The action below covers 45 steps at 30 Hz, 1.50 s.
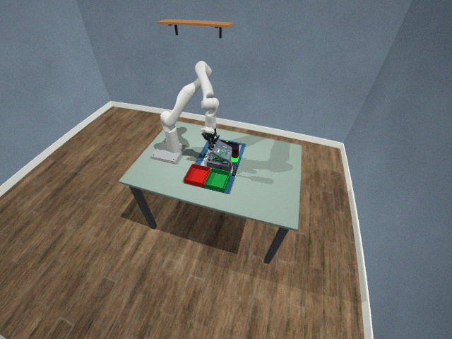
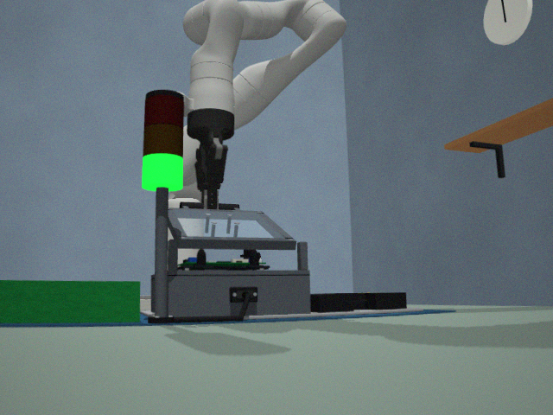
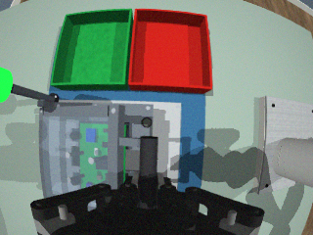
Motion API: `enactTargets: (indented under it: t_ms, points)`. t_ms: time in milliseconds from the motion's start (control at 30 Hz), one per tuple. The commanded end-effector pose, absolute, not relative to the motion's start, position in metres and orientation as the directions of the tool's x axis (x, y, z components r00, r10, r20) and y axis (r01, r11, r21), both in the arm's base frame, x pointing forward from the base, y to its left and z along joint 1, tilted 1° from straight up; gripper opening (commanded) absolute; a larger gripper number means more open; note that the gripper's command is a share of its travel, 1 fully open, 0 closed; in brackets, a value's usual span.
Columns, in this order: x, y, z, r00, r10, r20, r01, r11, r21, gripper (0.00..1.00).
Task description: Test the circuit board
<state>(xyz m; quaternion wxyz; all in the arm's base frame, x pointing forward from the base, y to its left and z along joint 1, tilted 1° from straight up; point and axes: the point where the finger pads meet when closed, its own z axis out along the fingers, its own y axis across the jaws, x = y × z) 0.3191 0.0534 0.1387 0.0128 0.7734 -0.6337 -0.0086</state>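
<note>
step: opening lid, light green; lid tilted up, half open | gripper clamped on lid's back handle | board flat in tester | next: swing lid fully back, let go, grab board, drop in green bin

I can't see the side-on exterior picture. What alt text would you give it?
A white robot arm's dark gripper, shut on the far edge of a tester's clear lid, holds the lid tilted partly open above a green circuit board lying in the grey tester. The signal light beside it glows green, and a green bin sits at the left.
</note>
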Motion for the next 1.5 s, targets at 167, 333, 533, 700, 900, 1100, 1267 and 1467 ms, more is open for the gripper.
enactTargets:
  t_ms: [167,333,533,700,900,1100,1267,1467]
  points:
    - [0.333,0.056,0.162,0.201,-0.980,-0.001,-0.979,-0.201,0.015,0.00]
    - [0.343,0.058,0.176,0.201,-0.980,-0.001,-0.979,-0.201,0.015,0.00]
    - [0.357,0.061,0.192,0.201,-0.980,-0.001,-0.979,-0.201,0.015,0.00]
    - [0.365,0.063,0.200,0.201,-0.980,-0.001,-0.979,-0.201,0.015,0.00]
    - [0.381,0.066,0.212,0.201,-0.980,-0.001,-0.979,-0.201,0.015,0.00]
    - [0.398,0.069,0.223,0.201,-0.980,-0.001,-0.979,-0.201,0.015,0.00]
    - [0.407,0.071,0.228,0.201,-0.980,-0.001,-0.979,-0.201,0.015,0.00]
    - [0.424,0.075,0.235,0.201,-0.980,-0.001,-0.979,-0.201,0.015,0.00]
